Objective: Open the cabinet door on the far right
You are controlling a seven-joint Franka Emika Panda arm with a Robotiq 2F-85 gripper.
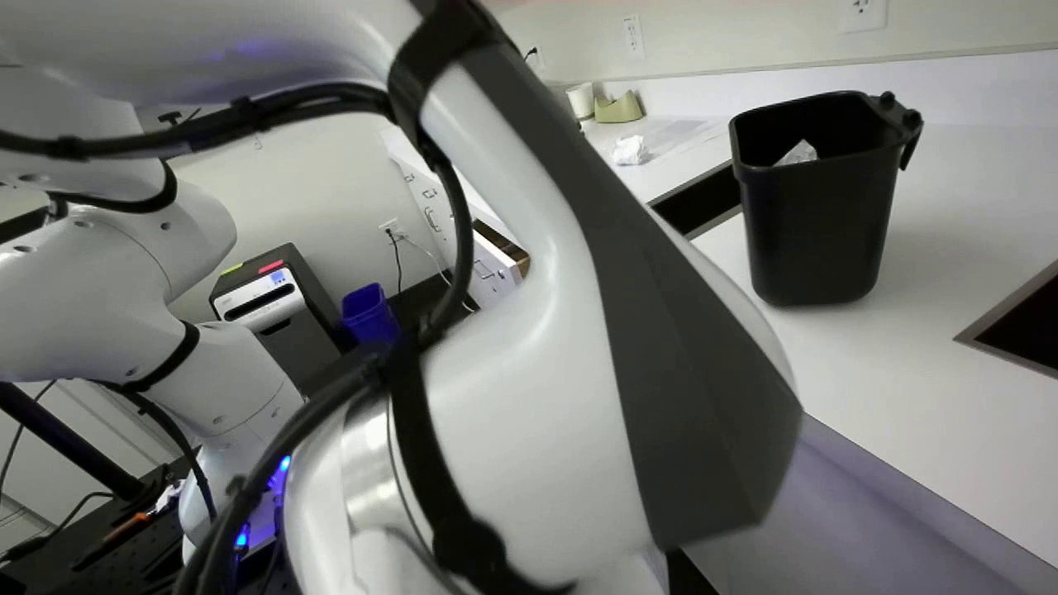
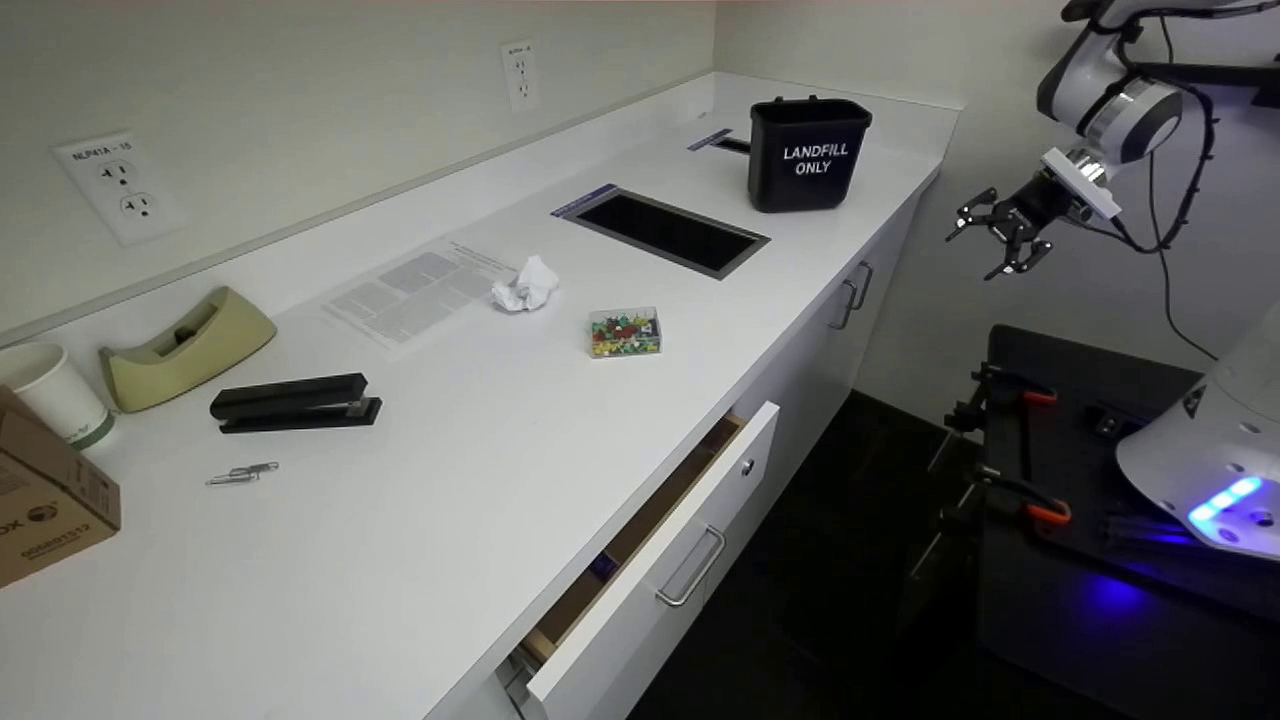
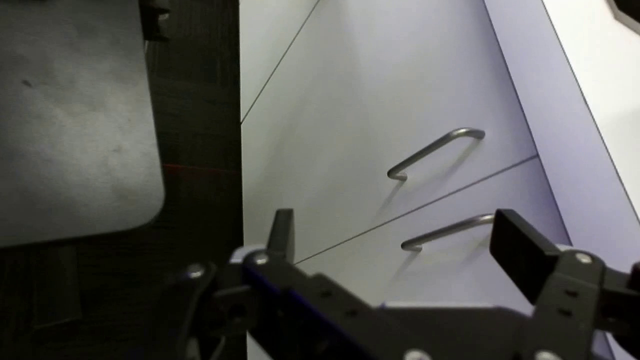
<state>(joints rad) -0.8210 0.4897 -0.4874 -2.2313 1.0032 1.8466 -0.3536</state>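
The far-right cabinet door (image 3: pixel 465 272) is flat, white and shut. In the wrist view it is the lower door, with its silver bar handle (image 3: pixel 445 232) near the seam and the countertop edge. In an exterior view the door (image 2: pixel 866 325) and its handle (image 2: pixel 866 285) are at the far end by the wall. My gripper (image 3: pixel 395 227) is open and empty. In the wrist view its fingers frame the handle, and the right finger covers the handle's upper end. In an exterior view the gripper (image 2: pixel 969 257) is in the air, apart from the door. The arm hides it in an exterior view.
The neighbour door's matching handle (image 3: pixel 435 152) lies just across the seam. A drawer (image 2: pixel 650 590) stands pulled out nearer the camera. A black bin (image 2: pixel 808 190) stands on the counter (image 2: pixel 430 560). The robot's dark table (image 2: pixel 1080 620) faces the cabinets.
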